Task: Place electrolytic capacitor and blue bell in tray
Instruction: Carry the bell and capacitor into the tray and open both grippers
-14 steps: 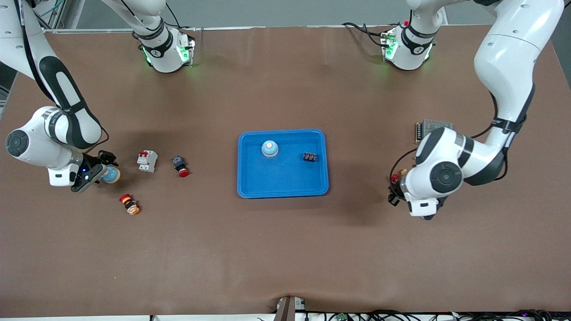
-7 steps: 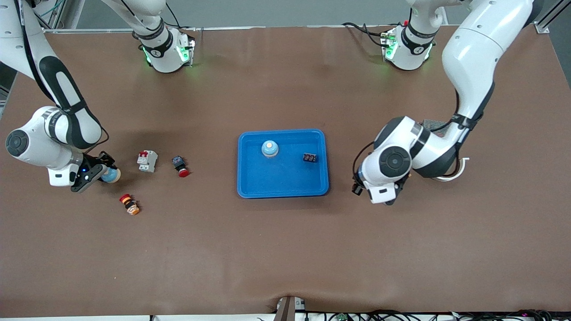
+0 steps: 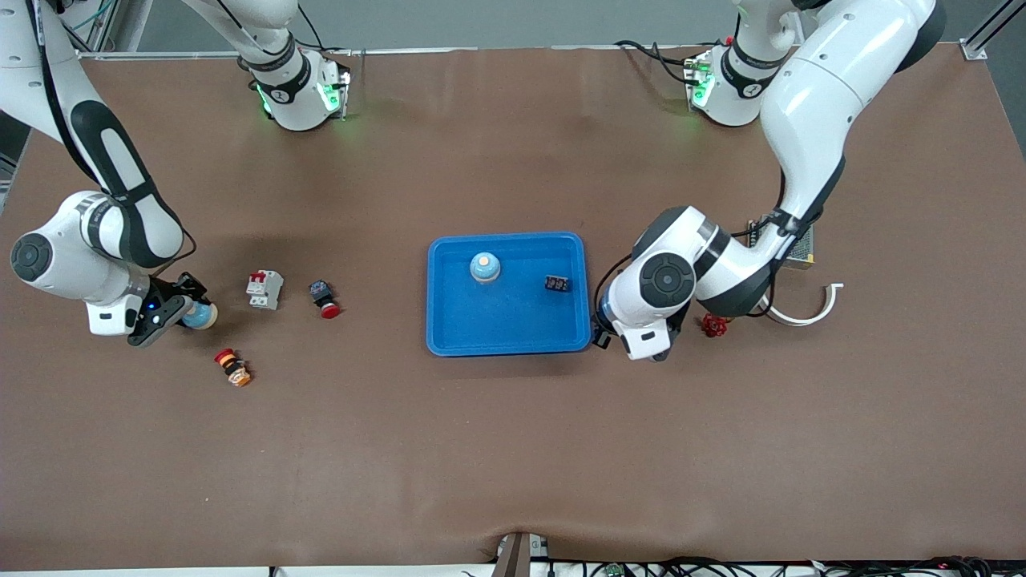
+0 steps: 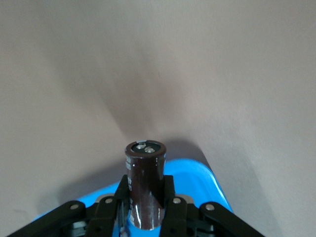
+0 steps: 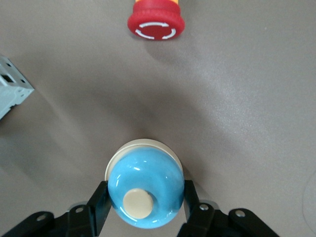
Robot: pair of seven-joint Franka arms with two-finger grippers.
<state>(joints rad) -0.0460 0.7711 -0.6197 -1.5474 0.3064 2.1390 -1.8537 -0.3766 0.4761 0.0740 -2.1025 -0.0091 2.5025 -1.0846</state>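
Between the left hand's point(image 4: 145, 212) fingers stands the electrolytic capacitor point(image 4: 144, 185), pinched low on its smooth, stiff, likely slippery can, just over the tray point(image 3: 508, 293) rim. A bell point(image 3: 485, 267) and a black part point(image 3: 558, 283) already lie inside, to be avoided. Flanking the blue bell point(image 5: 145, 188) on the worktop point(image 3: 513, 449), the right hand point(image 5: 143, 205) squeezes its hard rounded dome; a red button point(image 5: 156, 22) and grey breaker point(image 5: 12, 91) sit ahead.

Sitting on the bench: one tray point(image 3: 508, 328), two blue bells point(image 3: 485, 267) point(image 3: 199, 315), two push buttons point(image 3: 324, 297) point(image 3: 232, 367) point(image 3: 712, 324), one breaker point(image 3: 264, 288), one capacitor point(image 4: 144, 182).
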